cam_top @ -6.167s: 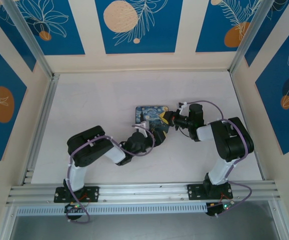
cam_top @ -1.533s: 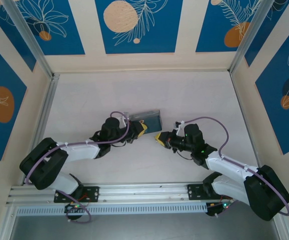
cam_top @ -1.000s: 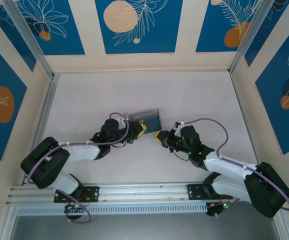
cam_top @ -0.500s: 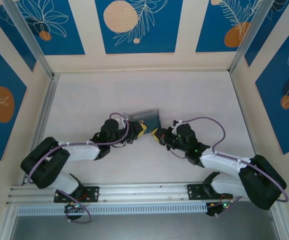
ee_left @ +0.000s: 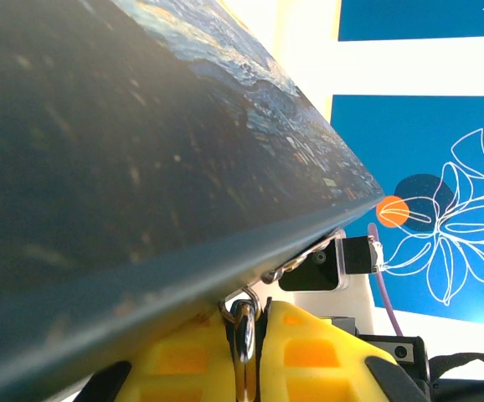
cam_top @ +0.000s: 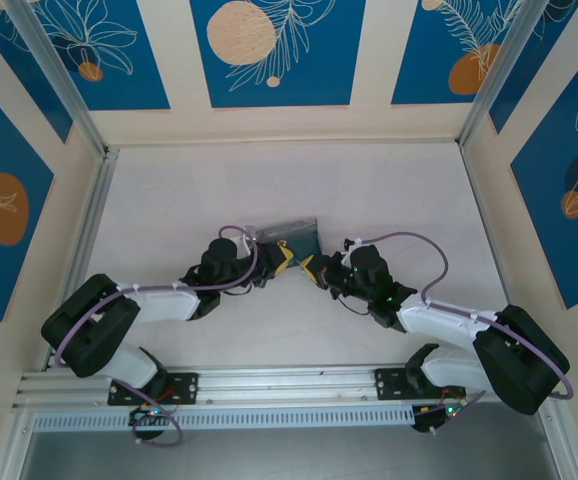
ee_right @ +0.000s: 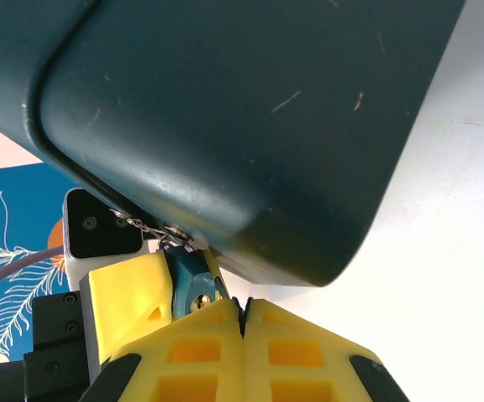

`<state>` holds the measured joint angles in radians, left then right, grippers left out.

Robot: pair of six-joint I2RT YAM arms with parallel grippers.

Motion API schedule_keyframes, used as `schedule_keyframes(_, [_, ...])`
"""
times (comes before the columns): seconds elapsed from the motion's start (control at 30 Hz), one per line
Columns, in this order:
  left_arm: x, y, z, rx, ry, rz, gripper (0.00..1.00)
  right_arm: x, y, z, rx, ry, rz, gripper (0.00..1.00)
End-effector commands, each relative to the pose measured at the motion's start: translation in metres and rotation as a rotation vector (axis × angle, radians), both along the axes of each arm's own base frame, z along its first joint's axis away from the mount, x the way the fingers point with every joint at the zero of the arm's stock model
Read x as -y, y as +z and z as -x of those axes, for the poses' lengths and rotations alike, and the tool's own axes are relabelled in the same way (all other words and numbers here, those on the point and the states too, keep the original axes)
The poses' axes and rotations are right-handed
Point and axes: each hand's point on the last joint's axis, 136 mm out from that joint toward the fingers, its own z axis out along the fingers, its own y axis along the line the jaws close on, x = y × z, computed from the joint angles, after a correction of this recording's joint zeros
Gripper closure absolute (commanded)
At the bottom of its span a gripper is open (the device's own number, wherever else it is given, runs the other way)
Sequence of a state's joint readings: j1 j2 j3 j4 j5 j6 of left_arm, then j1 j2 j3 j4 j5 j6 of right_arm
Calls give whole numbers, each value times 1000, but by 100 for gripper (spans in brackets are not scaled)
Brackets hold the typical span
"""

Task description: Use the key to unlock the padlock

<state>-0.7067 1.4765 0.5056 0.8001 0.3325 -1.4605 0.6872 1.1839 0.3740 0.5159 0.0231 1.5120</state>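
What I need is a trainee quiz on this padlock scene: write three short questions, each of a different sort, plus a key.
1. True or false: the right pincer has its jaws wide open.
2. Multiple choice: the padlock sits right against A) a wooden drawer; B) the tin; C) a bottle.
3. Short answer: which pincer is shut on the padlock?
Key: 1 false, the right pincer is shut. 2 B. 3 the left pincer.
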Motion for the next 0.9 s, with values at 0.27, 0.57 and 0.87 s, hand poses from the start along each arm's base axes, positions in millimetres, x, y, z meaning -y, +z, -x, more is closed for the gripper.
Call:
schedule_keyframes(0.27, [-1,13,-4,60,9,33,100,-8,23,-8,50,-8,-41,100])
schedule_keyframes(0.57, [-3,9,-4,56,12,22,100,-9,28,-8,58,-4,-44,100])
schedule_keyframes(0.87, [-3,7,-4,53,15,15,100,-10,33,-9,67,1,-47,100])
